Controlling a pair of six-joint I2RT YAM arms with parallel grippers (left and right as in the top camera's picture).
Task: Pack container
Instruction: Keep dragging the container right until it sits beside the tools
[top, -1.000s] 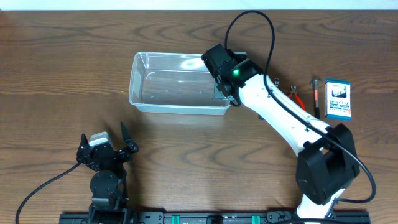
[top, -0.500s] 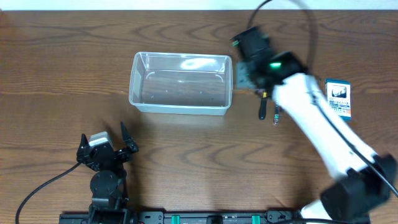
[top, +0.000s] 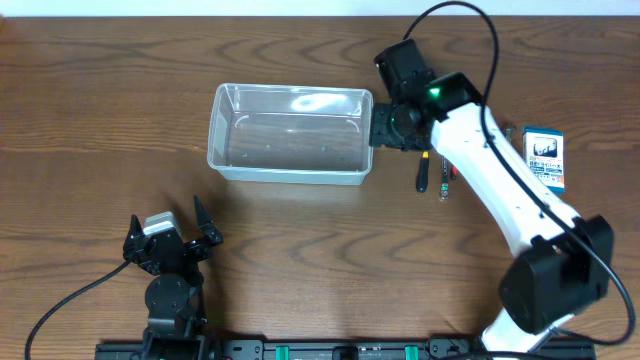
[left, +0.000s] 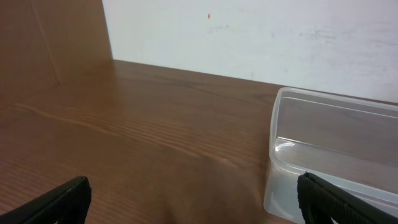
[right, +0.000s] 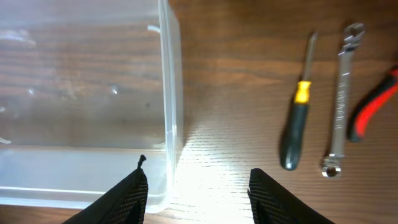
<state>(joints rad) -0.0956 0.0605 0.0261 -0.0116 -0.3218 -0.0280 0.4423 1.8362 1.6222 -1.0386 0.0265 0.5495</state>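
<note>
- The left gripper is seen at the near left of the wooden table, well apart from everything else. Its jaws are spread wide and nothing is held between them.
- The container, a clear shallow bin, is set upright on the table, left of centre and toward the far side. Nothing can be seen inside it.
- The right gripper is held at the right end of the container. Its jaws are parted about halfway and nothing is gripped. In the wrist view the bin's right wall is seen by the left-hand finger, and bare wood is seen under most of the gap. The gripper appears to sit just clear of the rim, though contact cannot be ruled out from above.
- A screwdriver with a black handle and a yellow band is laid on the table to the right of the container, apart from it.
- A wrench is laid just beside the screwdriver, roughly parallel to it.
- Red-handled pliers are placed right of the wrench and are cut off by the frame edge.
- A blue-and-white box is set at the far right.
</note>
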